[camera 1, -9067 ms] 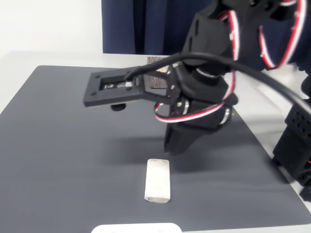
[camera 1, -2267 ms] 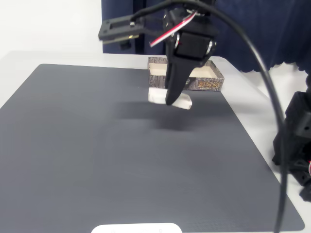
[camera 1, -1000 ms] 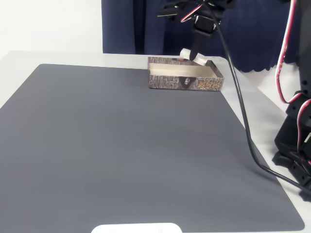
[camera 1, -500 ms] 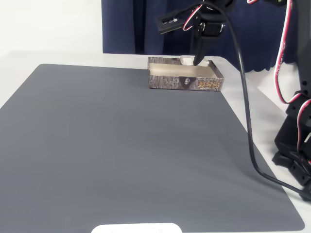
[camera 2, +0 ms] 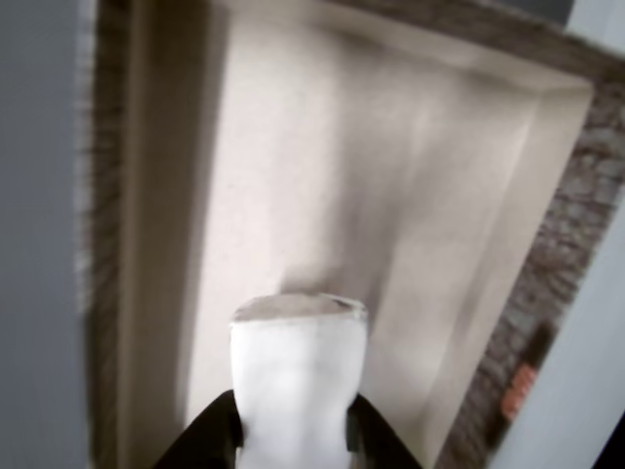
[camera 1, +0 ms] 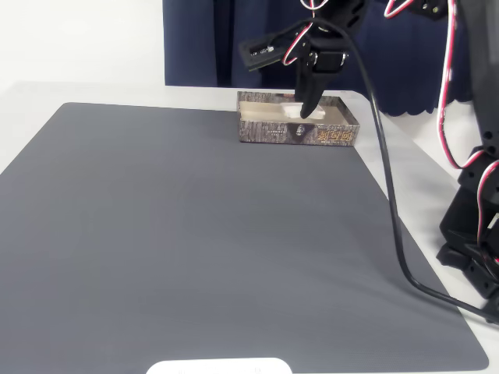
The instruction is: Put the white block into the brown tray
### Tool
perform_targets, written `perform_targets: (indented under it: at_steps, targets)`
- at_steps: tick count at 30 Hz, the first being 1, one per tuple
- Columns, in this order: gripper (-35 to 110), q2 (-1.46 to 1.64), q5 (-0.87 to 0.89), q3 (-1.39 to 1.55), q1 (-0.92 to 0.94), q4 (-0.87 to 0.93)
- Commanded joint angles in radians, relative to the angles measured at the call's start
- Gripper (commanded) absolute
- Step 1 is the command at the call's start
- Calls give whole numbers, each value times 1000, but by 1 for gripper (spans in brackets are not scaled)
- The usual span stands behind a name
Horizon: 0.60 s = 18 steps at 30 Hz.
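Observation:
The brown tray stands at the far edge of the grey mat, wood-grain walls outside and pale cream inside. My gripper points down into it, shut on the white block, which hangs low inside the tray's walls. In the wrist view the white block stands between my two dark fingertips directly over the cream floor, casting a shadow just beyond its end. Whether the block touches the floor I cannot tell.
A wide grey mat covers the table in front of the tray. A flat white rounded object peeks in at the bottom edge. The arm's black base and its cable stand at the right. Dark blue curtains hang behind.
The gripper carried the white block from the near mat to the tray, and in the last second came down from above the far wall into the tray's inside.

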Motion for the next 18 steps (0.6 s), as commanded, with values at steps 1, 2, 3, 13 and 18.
perform_targets:
  at_steps: [1,2,3,13,18]
  targets:
    - [10,-8,-6,-61,-12,-31]
    - [11,-15,-6,-69,-12,-32]
    - [12,-20,-6,-74,-12,-32]
    - [22,-51,12,-114,6,-40]
    - [31,-57,20,-104,15,-48]
